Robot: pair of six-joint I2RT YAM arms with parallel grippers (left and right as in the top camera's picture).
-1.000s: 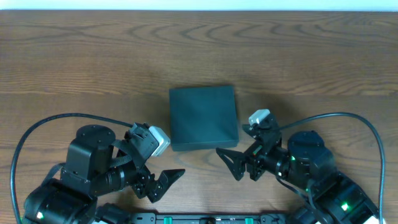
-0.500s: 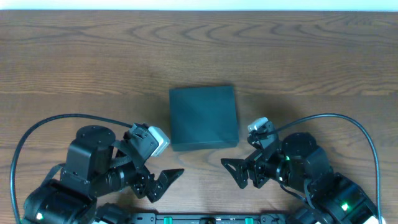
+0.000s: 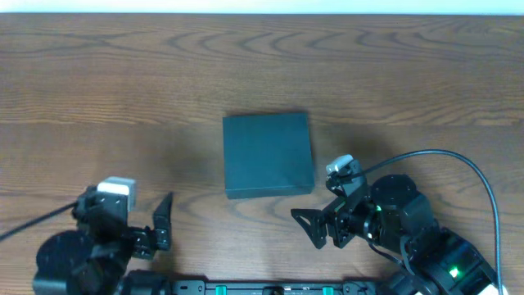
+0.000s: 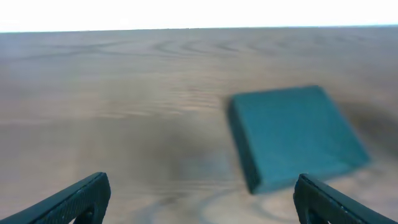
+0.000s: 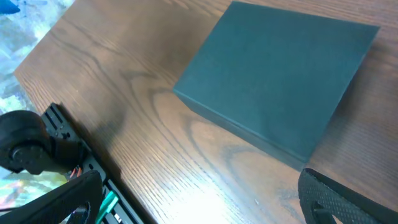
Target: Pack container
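the container (image 3: 268,154) lies flat with its lid shut on the wooden table (image 3: 98,82), near the middle. the left gripper (image 4: 204,198) sits by the table's near left edge, well apart from the box, jaws wide open and empty. the right gripper (image 3: 305,229) is just beside the box's near right corner, jaws spread wide, holding nothing.
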